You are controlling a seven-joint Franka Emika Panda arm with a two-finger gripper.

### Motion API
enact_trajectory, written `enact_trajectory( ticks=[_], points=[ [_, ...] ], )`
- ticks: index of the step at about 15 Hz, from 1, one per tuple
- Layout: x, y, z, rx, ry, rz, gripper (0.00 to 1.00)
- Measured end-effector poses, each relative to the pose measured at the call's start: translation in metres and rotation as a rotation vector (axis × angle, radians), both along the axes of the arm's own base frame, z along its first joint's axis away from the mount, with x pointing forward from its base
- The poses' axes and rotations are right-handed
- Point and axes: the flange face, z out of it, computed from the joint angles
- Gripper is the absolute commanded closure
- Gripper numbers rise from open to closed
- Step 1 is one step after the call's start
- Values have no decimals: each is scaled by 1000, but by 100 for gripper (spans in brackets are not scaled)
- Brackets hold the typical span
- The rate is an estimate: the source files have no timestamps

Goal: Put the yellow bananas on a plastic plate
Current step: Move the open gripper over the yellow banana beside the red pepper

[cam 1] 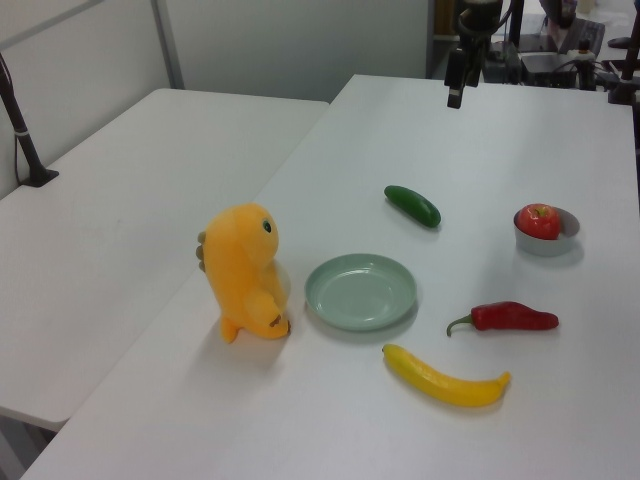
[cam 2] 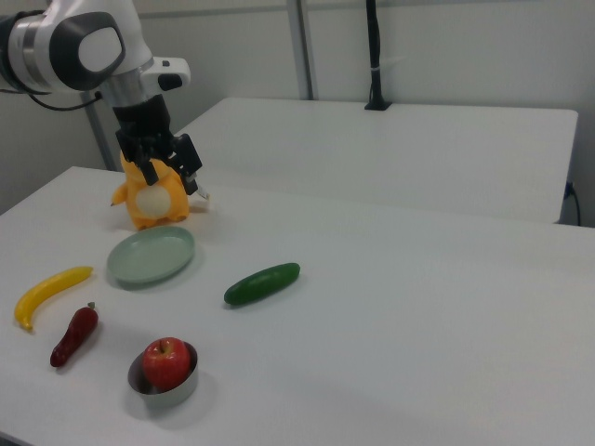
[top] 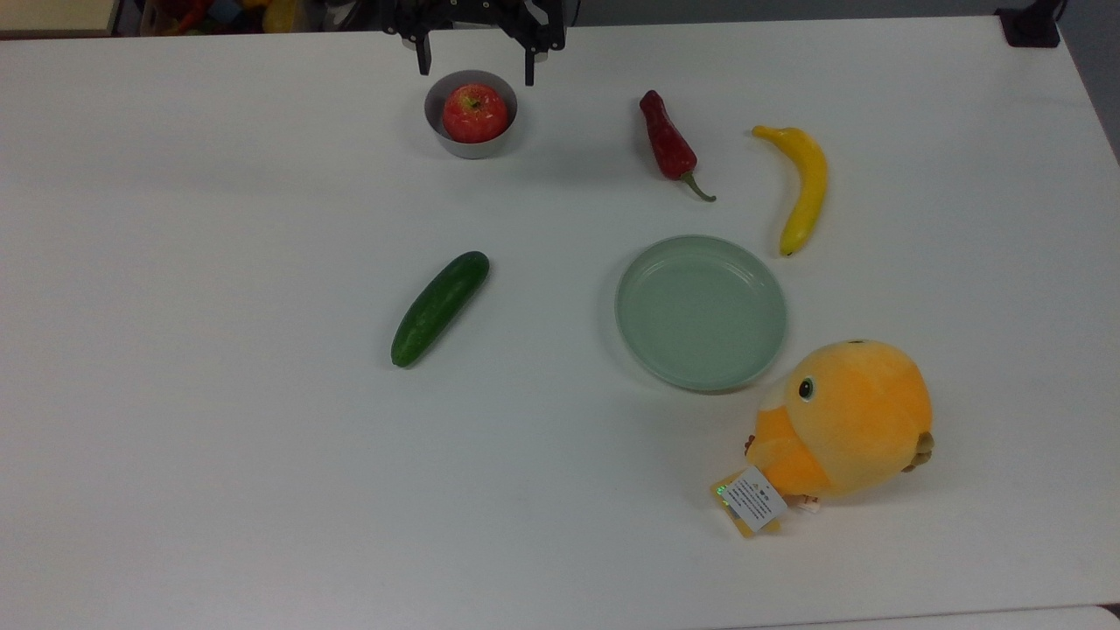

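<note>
The yellow banana (top: 803, 188) lies on the white table, just beyond the upper right rim of the plastic plate (top: 700, 311) in the top view and apart from it. The pale green plate holds nothing. The left view has the banana (cam 1: 445, 378) in front of the plate (cam 1: 360, 290). In the right view the banana (cam 2: 51, 290) is left of the plate (cam 2: 151, 255). My gripper (top: 477, 63) hangs open and holds nothing, high over the table's far edge above the grey bowl, well away from the banana. The left view catches the gripper (cam 1: 455, 85) from the side.
A grey bowl (top: 437, 101) with a red apple (top: 474, 112) sits under the gripper. A red pepper (top: 667, 144) lies left of the banana in the top view. The dark green cucumber (top: 439, 306) is left of the plate. An orange plush toy (top: 844, 420) stands at the plate's lower right.
</note>
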Motion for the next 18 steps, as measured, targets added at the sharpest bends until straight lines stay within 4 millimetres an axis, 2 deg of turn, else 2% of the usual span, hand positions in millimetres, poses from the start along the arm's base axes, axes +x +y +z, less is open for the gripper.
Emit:
enact_trajectory(
  ticks=[2, 4, 6, 12, 15, 18],
  points=[
    [-3, -2, 1, 13, 2, -7, 0],
    [-2, -16, 2, 42, 2, -34, 0],
    [-2, -21, 3, 44, 1, -37, 0],
    [-2, -19, 2, 50, 4, -35, 0],
    [-4, -8, -5, 77, 21, -30, 0],
    [-5, 17, -16, 110, 42, -43, 0]
  ],
)
